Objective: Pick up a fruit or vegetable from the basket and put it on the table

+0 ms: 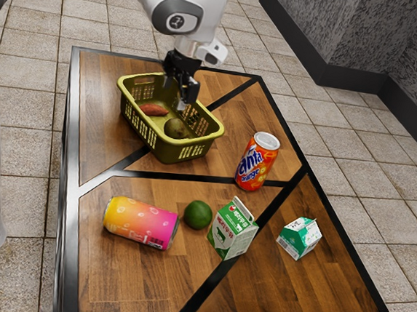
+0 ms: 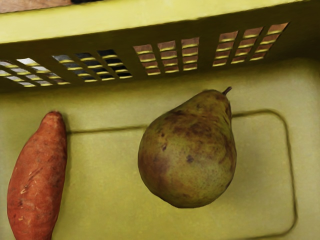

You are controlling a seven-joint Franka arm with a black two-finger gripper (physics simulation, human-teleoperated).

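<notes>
Progress status: approach stage. The fingers (image 1: 191,90) stand apart over the basket (image 1: 168,152), with nothing held between them. The basket is near the surface's (image 1: 132,281) far end, at the exterior view's top.

Two candidate items lie on the basket floor: a pear (image 2: 187,152), toward the basket end nearest the surface's middle, and a sweet potato (image 2: 37,177), beside it but apart. The pear is the likelier target, judging by how the hand is placed.

Remaining steps: lower the fingers around one item, close on it, lift it clear of the rim, set it on the surface and release. Do not take the lime (image 1: 197,214) beside the milk carton (image 1: 233,230) as proof of completion; you cannot tell from these views whether it came from the basket.
</notes>
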